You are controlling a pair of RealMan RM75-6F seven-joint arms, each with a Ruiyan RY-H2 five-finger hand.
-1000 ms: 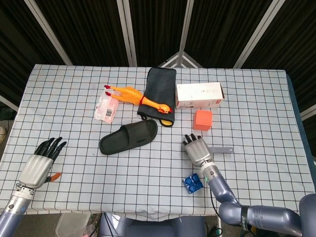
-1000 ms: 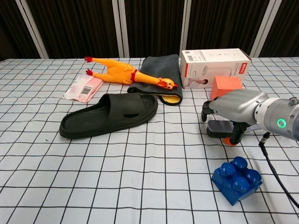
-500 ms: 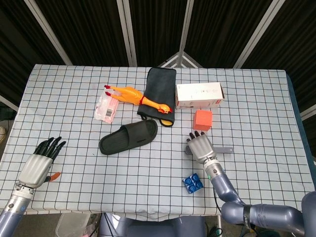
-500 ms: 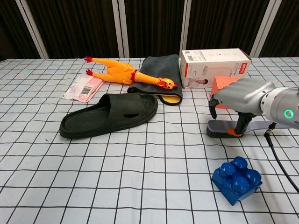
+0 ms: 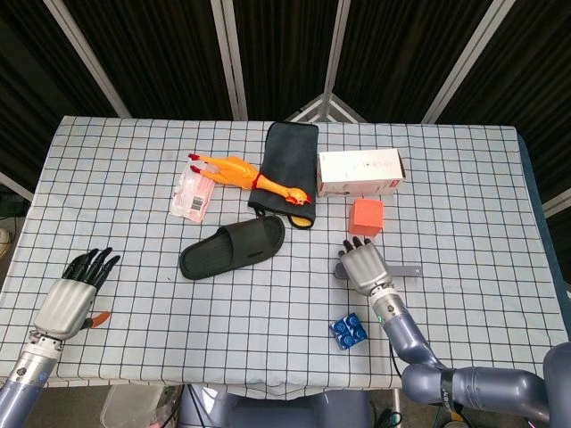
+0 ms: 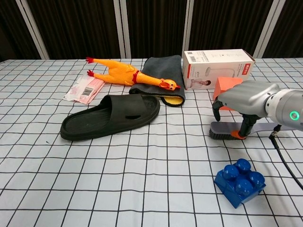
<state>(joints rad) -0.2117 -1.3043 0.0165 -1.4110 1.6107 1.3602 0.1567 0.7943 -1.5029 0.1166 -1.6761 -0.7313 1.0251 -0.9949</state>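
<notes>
My right hand [image 5: 364, 266] [image 6: 244, 101] arches over the head of a grey brush [image 6: 225, 130] that lies flat on the checked tablecloth. Its fingers curve down on the far side, and its orange-tipped thumb [image 6: 245, 126] touches the near side. The brush handle [image 5: 407, 271] sticks out to the right. An orange cube [image 5: 366, 217] [image 6: 226, 85] sits just behind the hand, and a blue toy brick [image 5: 349, 331] [image 6: 240, 182] lies in front of it. My left hand [image 5: 70, 294] hovers near the table's front left corner with its fingers spread and nothing in it.
A black slipper [image 5: 233, 247] [image 6: 111, 116] lies mid-table. Behind it are a rubber chicken [image 5: 250, 177] [image 6: 128, 75], a dark folded cloth [image 5: 290, 160] [image 6: 161, 71], a pink packet [image 5: 192, 194] [image 6: 84, 91] and a white box [image 5: 360, 172] [image 6: 218, 68].
The right hand has moved away from me and to the right, only slightly, staying over the brush's head, and is still moving slowly. The left hand has not moved.
</notes>
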